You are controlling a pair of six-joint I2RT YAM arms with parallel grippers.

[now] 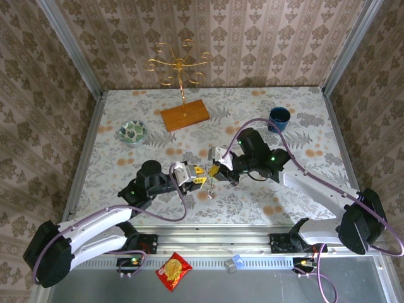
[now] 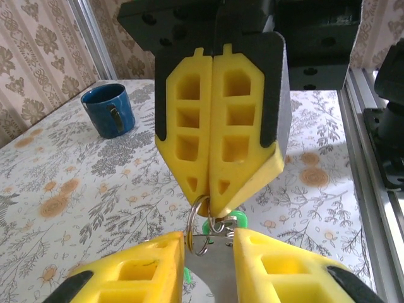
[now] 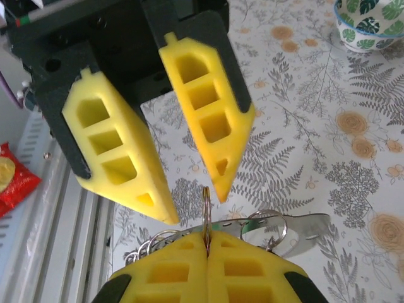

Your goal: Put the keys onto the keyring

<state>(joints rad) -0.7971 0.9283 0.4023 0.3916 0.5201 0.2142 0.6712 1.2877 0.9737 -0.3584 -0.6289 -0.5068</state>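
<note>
**Ring pinched at mid-table, the two pincers nose to nose**

The two arms meet over the middle of the flower-patterned table [image 1: 284, 202], a little towards its near edge. The right gripper [image 3: 206, 238] has its yellow foam fingers pressed flat together, and a thin brownish metal keyring [image 3: 206, 208] stands edge-on between their tips, clamped there. Just beside the ring hang a few finer wire loops and a flat silver blade. A bright green plastic key head [image 2: 235, 219] peeps out right behind the closed fingertips. How many of the keys are on the ring I cannot tell.

The left gripper [image 3: 192, 205] faces it from the other side. Its fingers are parted by a narrow gap, one on each side of the ring, and they grip nothing.

Far back stands a gold wire stand with curled hooks [image 1: 180, 69] on a wooden block. A small leaf-patterned bowl [image 1: 132, 131] sits on the far left and a dark blue mug [image 1: 278, 118] on the far right. A red snack packet [image 1: 173, 271] lies on the near rail, off the table.
</note>
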